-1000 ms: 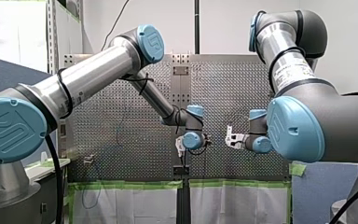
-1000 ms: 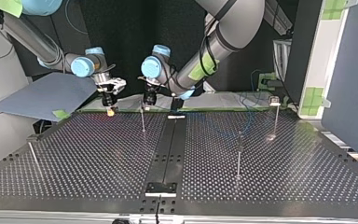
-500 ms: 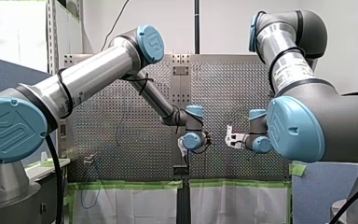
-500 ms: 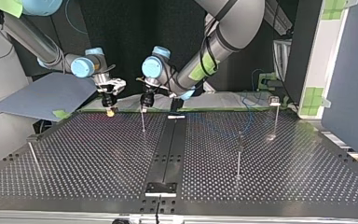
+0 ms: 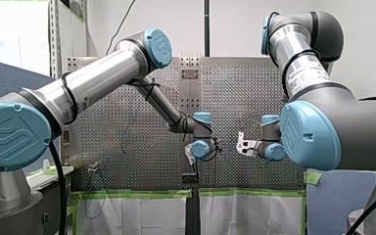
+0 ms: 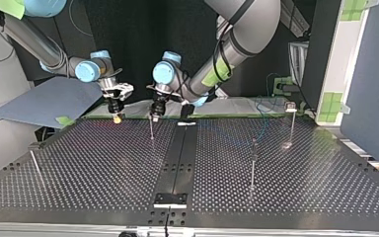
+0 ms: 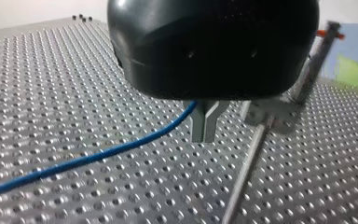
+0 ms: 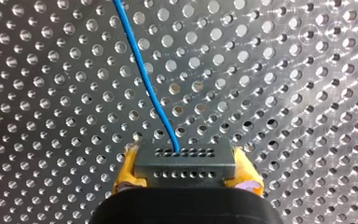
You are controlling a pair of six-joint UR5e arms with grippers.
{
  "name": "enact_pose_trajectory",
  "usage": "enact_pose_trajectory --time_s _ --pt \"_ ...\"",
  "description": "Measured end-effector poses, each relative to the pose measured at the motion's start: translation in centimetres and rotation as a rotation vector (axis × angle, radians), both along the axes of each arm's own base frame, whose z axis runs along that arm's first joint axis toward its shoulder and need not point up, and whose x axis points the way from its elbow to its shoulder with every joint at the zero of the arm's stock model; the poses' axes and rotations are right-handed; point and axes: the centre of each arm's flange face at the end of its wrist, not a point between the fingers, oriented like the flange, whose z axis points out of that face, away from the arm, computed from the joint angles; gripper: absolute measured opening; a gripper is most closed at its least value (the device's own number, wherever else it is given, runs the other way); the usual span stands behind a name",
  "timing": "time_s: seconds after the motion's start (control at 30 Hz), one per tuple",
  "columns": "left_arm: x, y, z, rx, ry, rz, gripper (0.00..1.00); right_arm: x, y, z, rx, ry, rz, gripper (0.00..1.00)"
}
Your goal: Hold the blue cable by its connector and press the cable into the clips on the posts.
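In the right wrist view my right gripper is shut on the dark grey connector, yellow pads on either side. The blue cable leaves the connector over the perforated table. In the left wrist view my left gripper has its metal fingers shut, with the blue cable running into the notch between them; a thin post lies just beside it. In the top view my left gripper hangs right by a post, and my right gripper is beside it, to the view's left.
More thin posts stand on the perforated table: one at the top view's left edge, two at its right. A dark rail runs down the middle. Green tape marks the table's far edge.
My left gripper has shifted a little and come down slightly beside the post. My right gripper has stayed where it was.
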Motion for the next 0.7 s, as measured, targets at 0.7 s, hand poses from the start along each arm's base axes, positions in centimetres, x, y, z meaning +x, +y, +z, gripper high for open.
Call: enact_pose_trajectory --time_s 0.7 --pt "0.4 1.3 -4.1 0.045 0.040 0.005 0.01 0.0 -0.4 -0.9 0.006 0.003 -0.002 0.00"
